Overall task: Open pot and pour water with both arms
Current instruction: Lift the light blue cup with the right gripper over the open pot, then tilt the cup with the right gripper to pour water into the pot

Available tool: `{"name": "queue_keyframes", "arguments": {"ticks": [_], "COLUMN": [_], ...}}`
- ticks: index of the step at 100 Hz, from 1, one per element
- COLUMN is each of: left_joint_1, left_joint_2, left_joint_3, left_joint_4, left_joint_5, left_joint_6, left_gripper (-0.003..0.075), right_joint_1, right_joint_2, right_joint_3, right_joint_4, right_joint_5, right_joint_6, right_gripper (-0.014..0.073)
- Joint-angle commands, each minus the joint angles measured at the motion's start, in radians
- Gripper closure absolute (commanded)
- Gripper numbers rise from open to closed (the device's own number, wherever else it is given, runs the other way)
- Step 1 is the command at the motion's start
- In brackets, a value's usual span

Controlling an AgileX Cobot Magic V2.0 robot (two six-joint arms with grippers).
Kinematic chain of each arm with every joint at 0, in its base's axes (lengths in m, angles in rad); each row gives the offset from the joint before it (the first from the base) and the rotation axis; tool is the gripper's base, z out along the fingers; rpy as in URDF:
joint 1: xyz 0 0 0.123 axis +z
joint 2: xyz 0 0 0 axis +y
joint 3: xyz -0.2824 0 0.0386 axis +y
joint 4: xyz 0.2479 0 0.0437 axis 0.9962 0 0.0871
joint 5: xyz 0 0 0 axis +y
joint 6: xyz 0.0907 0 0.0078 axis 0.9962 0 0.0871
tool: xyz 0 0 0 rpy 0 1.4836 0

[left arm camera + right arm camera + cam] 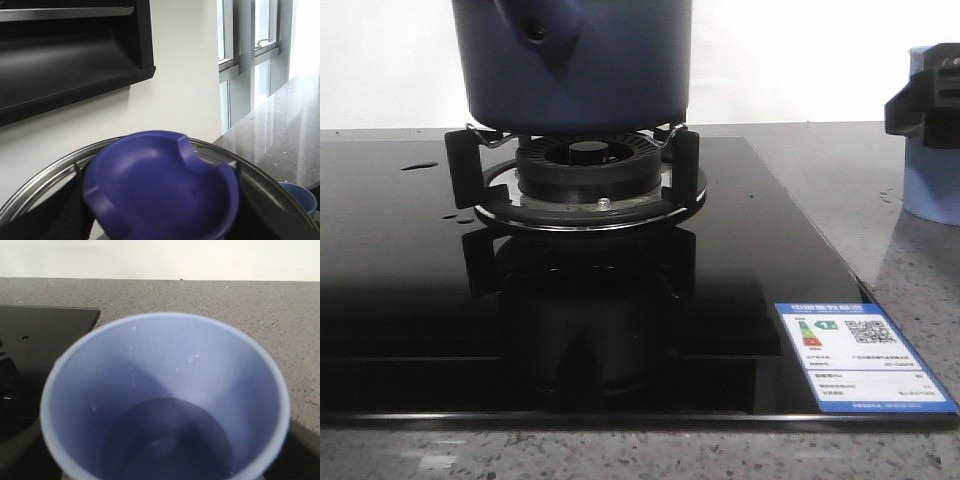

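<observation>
The dark navy pot [575,65] stands on the gas burner [588,175]; its top is cut off in the front view. In the left wrist view my left gripper [160,210] is shut on the blue knob [160,185] of a glass lid with a steel rim [45,177], held up in front of the white wall. My right gripper [923,108] is shut round the pale blue cup [932,180] at the right edge. From above, the cup [165,390] shows droplets on its inner wall and a dark bottom, between my right gripper's [165,460] fingers.
The black glass hob [410,300] carries a blue energy label [860,355] at its front right corner and a few water drops at the left. Grey speckled countertop [840,180] lies to the right. A black range hood [65,60] and a window [250,60] are behind.
</observation>
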Motion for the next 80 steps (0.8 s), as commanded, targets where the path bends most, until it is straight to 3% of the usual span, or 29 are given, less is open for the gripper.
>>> {"name": "queue_keyframes", "arguments": {"ticks": [1,12,19,43,62,80], "left_joint_1": [0.003,0.003,0.003,0.003,0.003,0.003], "left_joint_2": [-0.022,-0.022,-0.022,-0.024,-0.033,-0.033], "left_joint_3": [-0.027,-0.027,-0.027,-0.027,-0.027,-0.027], "left_joint_4": [-0.078,-0.078,-0.078,-0.073,-0.066,-0.066], "left_joint_5": [0.010,0.010,0.013,0.018,0.018,0.018], "left_joint_6": [-0.010,-0.010,-0.010,-0.032,-0.058,-0.059], "left_gripper": [0.0456,0.0456,0.0456,0.0456,0.0456,0.0456], "right_joint_1": [0.001,0.001,0.001,0.001,0.001,0.001], "right_joint_2": [-0.011,-0.011,-0.011,-0.078,-0.156,-0.152], "right_joint_3": [-0.032,-0.032,-0.032,-0.052,-0.227,-0.427], "right_joint_4": [-0.026,-0.026,-0.026,-0.058,-0.196,-0.248], "right_joint_5": [-0.059,-0.049,-0.045,0.015,0.267,0.452], "right_joint_6": [0.004,0.004,0.004,0.004,0.004,0.004], "right_gripper": [0.0108,0.0288,0.0349,0.0354,0.0354,0.0354]}}
